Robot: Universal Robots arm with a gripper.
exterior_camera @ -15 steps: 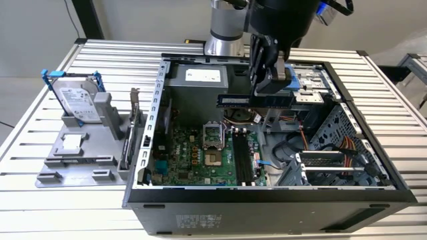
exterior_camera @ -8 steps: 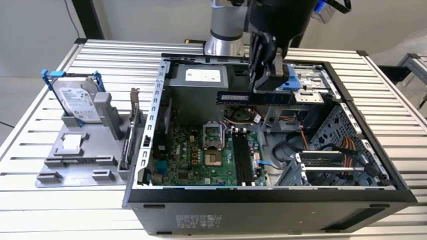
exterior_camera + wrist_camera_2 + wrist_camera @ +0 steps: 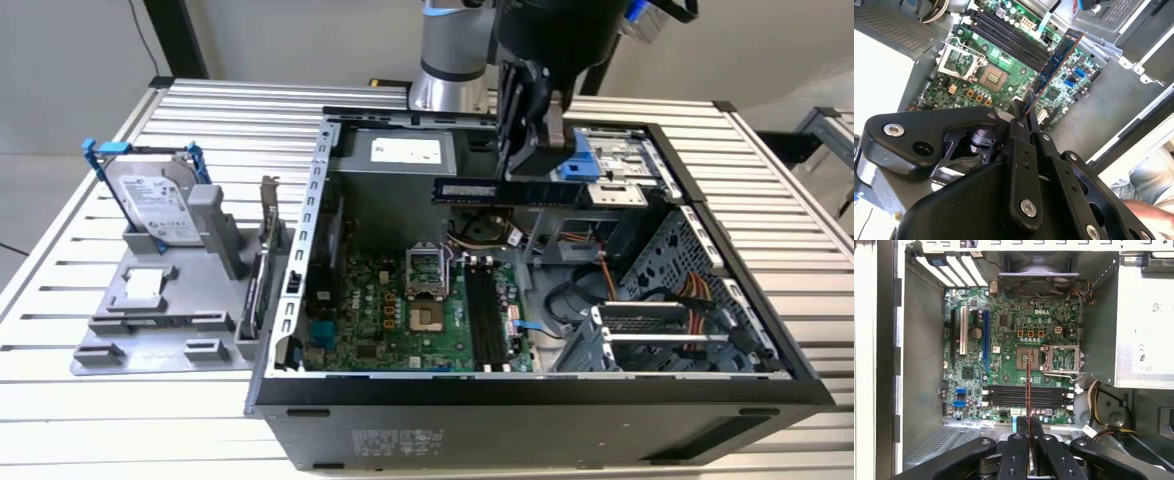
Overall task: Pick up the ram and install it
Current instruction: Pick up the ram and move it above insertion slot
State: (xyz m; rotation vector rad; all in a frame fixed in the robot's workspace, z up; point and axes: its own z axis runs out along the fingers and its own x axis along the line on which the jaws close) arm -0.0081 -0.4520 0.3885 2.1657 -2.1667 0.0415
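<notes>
Currently: ram (image 3: 470, 189), thin flat bluish-green stick, clenched edgewise in black fingers (image 3: 1019, 145) above green motherboard (image 3: 1004, 325) with long black slots (image 3: 1004, 396), inside open case (image 3: 534, 395).

**Gripper** (image 3: 1022, 107): smooth, matt black links with bright metal screw heads.
**Ram** (image 3: 1056, 60), clamped in the gripper: bluish-green circuit board, slightly glossy, with dark matt chips.
**Motherboard** (image 3: 1004, 340), below the gripper: green lacquered board with black plastic slots (image 3: 1009, 396) and a bare-metal socket frame (image 3: 1063, 360).
**Case** (image 3: 924, 370), around the motherboard: dull grey sheet metal.
**Worktop** (image 3: 120, 420): ribbed silver metal with a satin finish.
**Hard drive** (image 3: 154, 205), well apart from the gripper: bright metal shell in a blue plastic frame (image 3: 96, 152), standing in a matt grey plastic holder (image 3: 147, 330).
</notes>
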